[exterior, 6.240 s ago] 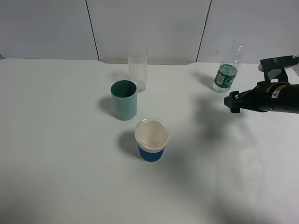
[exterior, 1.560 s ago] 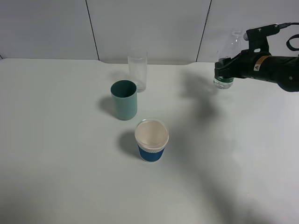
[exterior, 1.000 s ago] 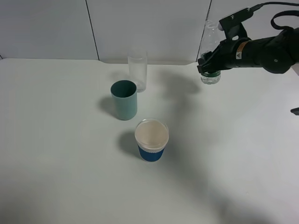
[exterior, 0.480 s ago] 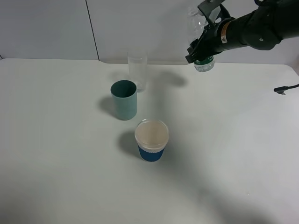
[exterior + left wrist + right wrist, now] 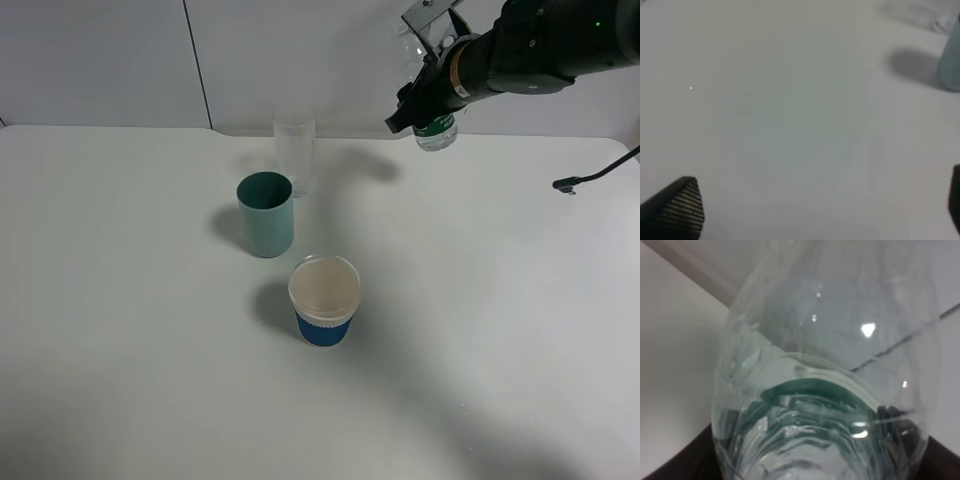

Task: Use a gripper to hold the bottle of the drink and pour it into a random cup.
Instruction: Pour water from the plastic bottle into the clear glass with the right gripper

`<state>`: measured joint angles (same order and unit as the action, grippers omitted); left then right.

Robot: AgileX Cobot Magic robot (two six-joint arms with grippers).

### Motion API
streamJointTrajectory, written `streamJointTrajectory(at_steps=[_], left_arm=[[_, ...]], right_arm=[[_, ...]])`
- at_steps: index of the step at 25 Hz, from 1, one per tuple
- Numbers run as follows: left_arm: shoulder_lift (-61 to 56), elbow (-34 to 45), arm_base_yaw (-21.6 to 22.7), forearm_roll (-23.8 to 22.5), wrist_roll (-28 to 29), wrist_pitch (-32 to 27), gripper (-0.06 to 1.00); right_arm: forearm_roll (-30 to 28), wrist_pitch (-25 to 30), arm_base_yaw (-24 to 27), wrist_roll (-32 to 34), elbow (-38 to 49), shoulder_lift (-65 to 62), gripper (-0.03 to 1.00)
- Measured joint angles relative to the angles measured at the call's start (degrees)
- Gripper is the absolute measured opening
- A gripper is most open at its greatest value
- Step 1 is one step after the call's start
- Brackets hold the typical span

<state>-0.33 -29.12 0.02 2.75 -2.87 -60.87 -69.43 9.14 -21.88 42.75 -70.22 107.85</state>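
The right gripper (image 5: 425, 108), jaws clamped on the drink bottle (image 5: 437, 131), has lifted it off the worktop (image 5: 150, 300) and carried it toward the clear glass (image 5: 294, 150). It hangs right of the glass, so pouring has not yet begun.

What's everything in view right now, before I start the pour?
clear glass: one, colourless, far side of the table, just behind the teal cup.
teal cup: one, teal, in front of the glass.
paper cup: one, white with a blue sleeve, nearest the camera of the three.
drink bottle: one, clear with a dark green label, held off the table, right of the glass.
table: one, white.
cable: one, black, at the table's right side.
right tool: one, black, shut on the bottle.
left tool: one, black, open over bare table, seen only in the left wrist view.
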Motion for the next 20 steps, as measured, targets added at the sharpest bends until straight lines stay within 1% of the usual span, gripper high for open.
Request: streamJointTrajectory(at_steps=[2,7,14,20], left_arm=[[0.0,0.0,0.0,0.0,0.0,0.0,0.99],[0.0,0.0,0.0,0.0,0.0,0.0,0.99],[0.0,0.0,0.0,0.0,0.0,0.0,0.99],[0.0,0.0,0.0,0.0,0.0,0.0,0.99]], right_arm=[[-3.3,0.6,-0.7,3.1,-0.6,1.0,0.56],[-9.1,1.0,-2.5,6.4,-1.6,3.0,0.56],[-13.0,4.7,-5.9,8.1,-4.7,6.0,0.56],[-15.3,6.9,-8.7,9.1,-7.7,8.2,0.56]])
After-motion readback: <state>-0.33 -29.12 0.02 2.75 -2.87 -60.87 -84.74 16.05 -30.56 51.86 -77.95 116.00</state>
